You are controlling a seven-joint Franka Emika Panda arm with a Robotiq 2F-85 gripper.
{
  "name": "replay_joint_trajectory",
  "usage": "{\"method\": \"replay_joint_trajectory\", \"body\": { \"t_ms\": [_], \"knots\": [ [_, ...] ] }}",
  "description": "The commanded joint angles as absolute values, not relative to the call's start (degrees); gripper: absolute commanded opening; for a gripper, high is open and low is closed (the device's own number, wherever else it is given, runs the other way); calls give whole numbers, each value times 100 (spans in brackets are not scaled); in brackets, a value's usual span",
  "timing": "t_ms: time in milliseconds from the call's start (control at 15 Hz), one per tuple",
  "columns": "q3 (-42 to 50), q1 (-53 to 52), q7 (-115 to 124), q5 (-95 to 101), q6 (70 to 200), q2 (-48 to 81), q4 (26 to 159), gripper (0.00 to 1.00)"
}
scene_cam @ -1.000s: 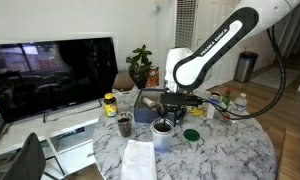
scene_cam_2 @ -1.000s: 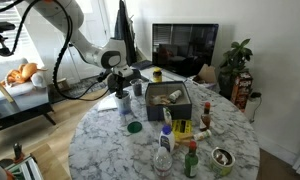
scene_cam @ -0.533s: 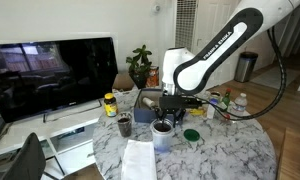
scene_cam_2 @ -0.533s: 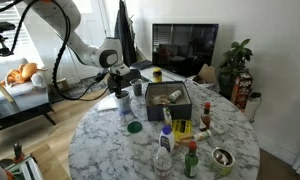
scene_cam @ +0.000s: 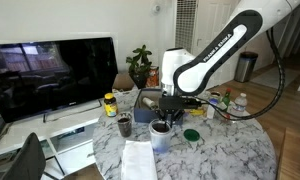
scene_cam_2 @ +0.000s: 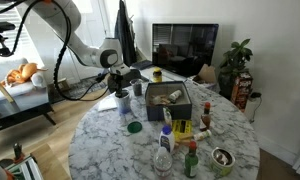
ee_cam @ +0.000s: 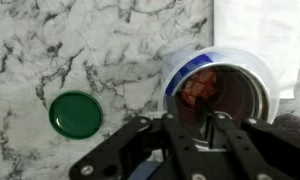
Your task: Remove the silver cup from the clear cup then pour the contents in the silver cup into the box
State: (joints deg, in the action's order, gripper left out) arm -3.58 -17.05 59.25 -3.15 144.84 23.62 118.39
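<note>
Finds the silver cup (ee_cam: 240, 90) seated in the clear cup (ee_cam: 175, 68) on the marble desk (ee_cam: 50, 45), with reddish-brown contents (ee_cam: 197, 88) visible inside. Places the tool (ee_cam: 200, 128) directly over the rim at 6 o'clock in the wrist view, fingers apparently straddling the near wall. Cannot tell whether closed enough to grip; confirms no firm hold.

Locates the box (scene_cam: 147, 101) just beyond the cups at 11 o'clock in an exterior view. Notes a green lid (ee_cam: 76, 113) at 9 o'clock of the cups and a white sheet (ee_cam: 260, 25) at 1 o'clock.

Flags the following risks:
- Raising both cups together, should the metal one stick in the plastic.
- Tipping the light tumbler through an off-centre pull.
- Slipping on smooth metal from a shallow pinch, and so spilling short of the box.
</note>
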Motion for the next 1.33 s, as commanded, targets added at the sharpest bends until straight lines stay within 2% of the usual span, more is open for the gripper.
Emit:
{"method": "replay_joint_trajectory", "body": {
  "t_ms": [0, 133, 200, 267, 333, 467, 533, 600, 667, 800, 933, 1000, 1133, 1267],
  "knots": [
    [-268, -1771, 6069, -211, 14551, 2546, 11745, 38],
    [-248, -1780, 6080, -193, 14524, 2546, 11741, 40],
    [-232, -1797, 6104, -170, 14514, 2539, 11742, 46],
    [-247, -1794, 6083, -188, 14514, 2515, 11746, 45],
    [-251, -1805, 6080, -177, 14516, 2465, 11758, 54],
    [-252, -1847, 6072, -117, 14507, 2366, 11762, 55],
    [-241, -1884, 6072, -48, 14470, 2342, 11729, 67],
    [-232, -1910, 6075, 17, 14463, 2333, 11696, 69],
    [-256, -1913, 6036, 40, 14441, 2323, 11662, 67],
    [-280, -1950, 5949, 162, 14381, 2310, 11590, 78],
    [-271, -2014, 5824, 390, 14245, 2351, 11489, 76],
    [-301, -2016, 5685, 480, 14186, 2372, 11440, 79],
    [-366, -2010, 5322, 636, 13983, 2438, 11369, 68],
    [-406, -2009, 4953, 766, 13805, 2479, 11313, 67]
  ]
}}
